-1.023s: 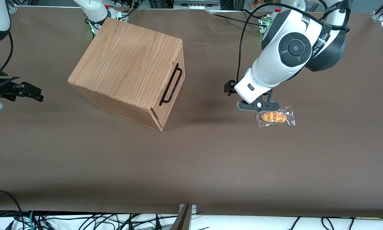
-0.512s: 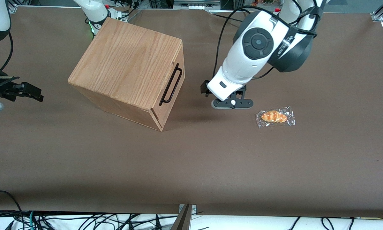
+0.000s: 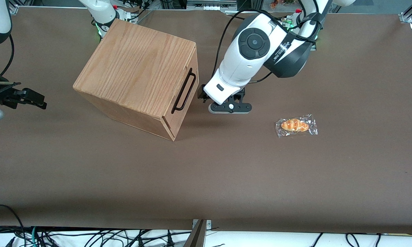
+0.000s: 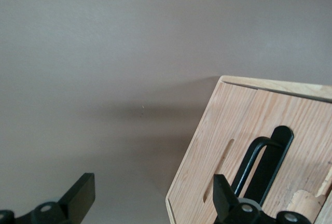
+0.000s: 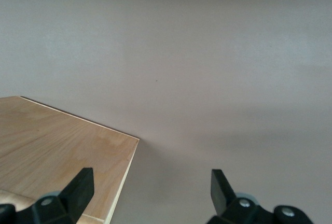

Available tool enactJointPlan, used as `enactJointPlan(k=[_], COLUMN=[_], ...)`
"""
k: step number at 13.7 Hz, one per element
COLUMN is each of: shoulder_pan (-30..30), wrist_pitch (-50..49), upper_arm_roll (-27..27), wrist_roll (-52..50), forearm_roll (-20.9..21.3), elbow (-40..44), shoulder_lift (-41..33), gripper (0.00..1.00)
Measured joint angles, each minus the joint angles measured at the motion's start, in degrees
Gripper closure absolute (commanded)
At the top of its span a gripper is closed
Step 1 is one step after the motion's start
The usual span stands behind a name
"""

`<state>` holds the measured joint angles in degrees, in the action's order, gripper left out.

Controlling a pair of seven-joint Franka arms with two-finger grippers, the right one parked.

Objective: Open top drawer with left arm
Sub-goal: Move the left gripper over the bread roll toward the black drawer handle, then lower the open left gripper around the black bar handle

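The oak-grain cabinet (image 3: 137,68) stands on the brown table, turned at an angle. Its top drawer (image 3: 193,61) is closed, and the thin black bar handle (image 3: 183,91) runs along its front. My left arm's gripper (image 3: 226,104) hangs well above the table in front of the drawer, a short gap from the handle and touching nothing. In the left wrist view the gripper (image 4: 153,199) is open. One of its fingers (image 4: 226,193) overlaps the drawer front (image 4: 233,120) close to the handle (image 4: 262,164), and the other stands over bare table.
A plastic-wrapped bread roll (image 3: 295,125) lies on the table toward the working arm's end, a little nearer the front camera than the gripper. Brown table surface (image 3: 206,171) stretches from the cabinet to the front edge.
The left arm has swung away from the bread roll toward the cabinet. Its gripper now sits close in front of the drawer handle. The cabinet and roll have not moved.
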<state>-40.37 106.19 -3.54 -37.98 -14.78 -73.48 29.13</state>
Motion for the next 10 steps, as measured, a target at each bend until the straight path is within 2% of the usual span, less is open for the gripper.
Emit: enactJointPlan(k=[10], shoulder_pan=[-3.5], wrist_pitch=[2.3], upper_arm_roll=[0.12], wrist_roll=[-0.06], forearm_roll=[-0.01], elbow=[0.13], shoulder_lift=[2.43], gripper=[0.0])
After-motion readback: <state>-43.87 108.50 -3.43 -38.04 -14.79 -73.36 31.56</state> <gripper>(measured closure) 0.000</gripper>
